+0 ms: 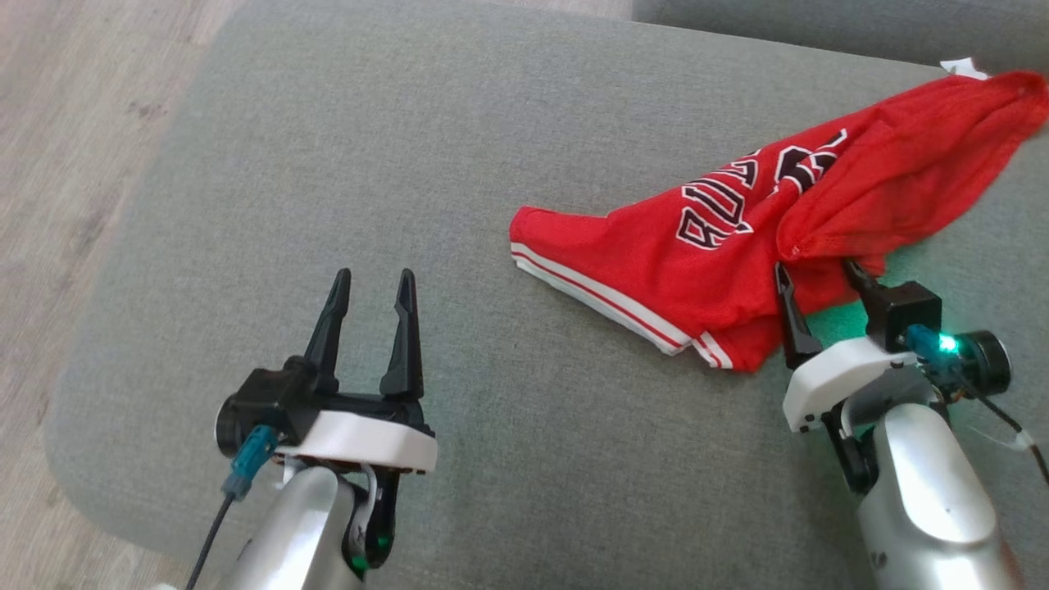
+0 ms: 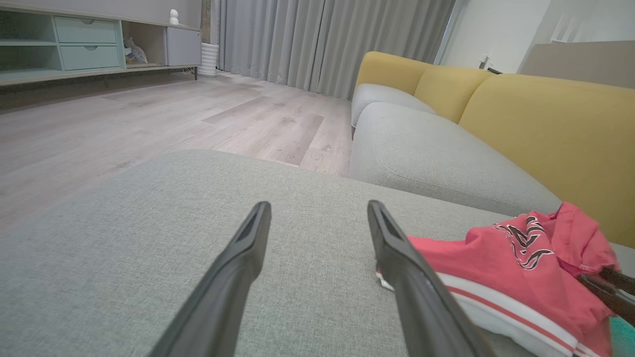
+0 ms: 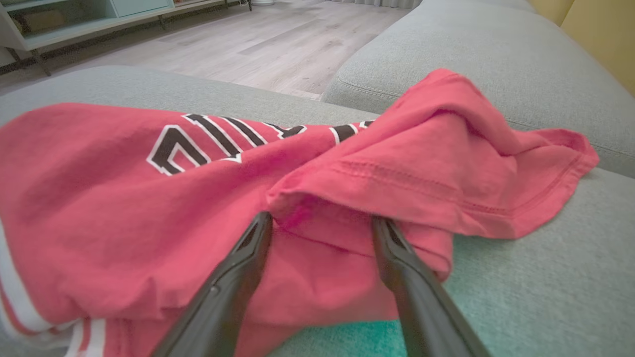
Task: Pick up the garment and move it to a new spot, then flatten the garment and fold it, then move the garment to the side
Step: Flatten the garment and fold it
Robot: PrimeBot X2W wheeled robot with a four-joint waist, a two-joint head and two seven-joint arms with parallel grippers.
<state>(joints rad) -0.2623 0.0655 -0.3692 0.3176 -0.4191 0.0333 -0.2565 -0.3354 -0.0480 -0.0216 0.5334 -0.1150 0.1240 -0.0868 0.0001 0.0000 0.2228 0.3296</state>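
Right gripper (image 1: 819, 277) open, fingers spread, tips tucked under folded-over edge of red garment (image 1: 647, 270), not clamped on it. Left gripper (image 1: 374, 279) open too, over bare grey cushion (image 1: 369, 147), apart from garment on its right. Garment lies crumpled on cushion's right part, lettering up, white-striped hem toward robot.

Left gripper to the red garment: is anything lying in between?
Nothing. The head view shows bare grey cushion between the open left gripper and the garment.
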